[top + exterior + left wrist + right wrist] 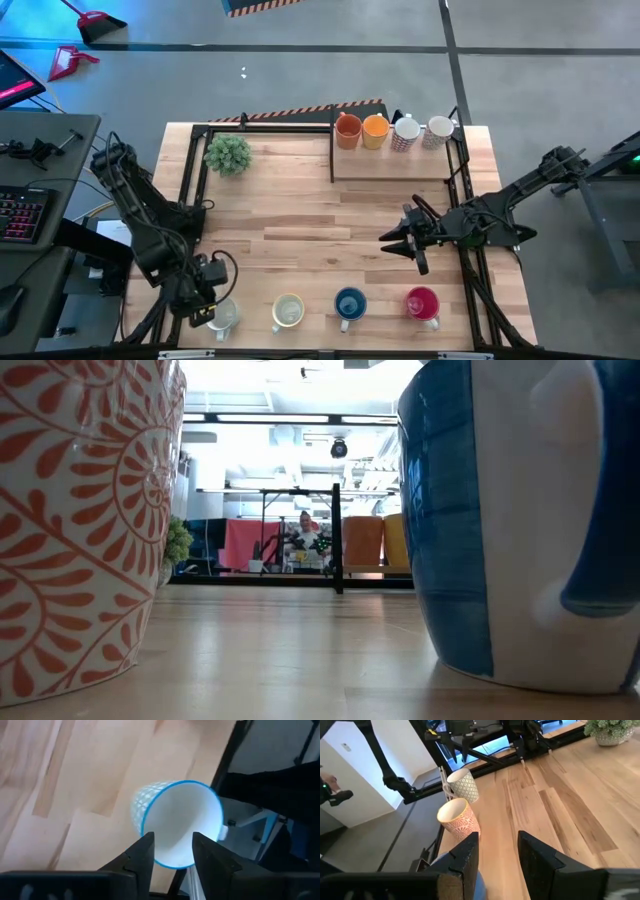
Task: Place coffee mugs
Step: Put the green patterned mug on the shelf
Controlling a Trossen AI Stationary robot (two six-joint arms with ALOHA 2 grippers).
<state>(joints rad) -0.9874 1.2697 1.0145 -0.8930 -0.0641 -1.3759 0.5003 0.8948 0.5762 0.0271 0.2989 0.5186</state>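
Four mugs stand upright in a row along the near edge: a white mug with a blue lattice (pixel 222 315), a cream mug with an orange pattern (pixel 288 311), a blue mug (pixel 350 305) and a red-pink mug (pixel 423 303). Two orange mugs (pixel 361 130) and two white patterned mugs (pixel 421 132) stand on a raised wooden shelf (pixel 390 165) at the far right. My left gripper (pixel 207 312) is open at the lattice mug (pixel 175 820), its fingers over the left part of the rim. My right gripper (pixel 402 250) is open above bare table, behind the blue and red-pink mugs. My left gripper comes at the lattice mug's blue rim (pixel 167 865) from the table's left, slanting down. One finger (pixel 145 851) shows at the rim's outer edge and the other (pixel 202 851) in front of the opening. I cannot tell whether either touches the mug.
A small green potted plant (pixel 228 153) stands at the far left of the table. A black frame (pixel 270 125) runs along the far and side edges. The low view is flanked by the orange-patterned mug (pixel 80 510) and the blue mug (pixel 520 520). A person (pixel 303 532) is far behind.
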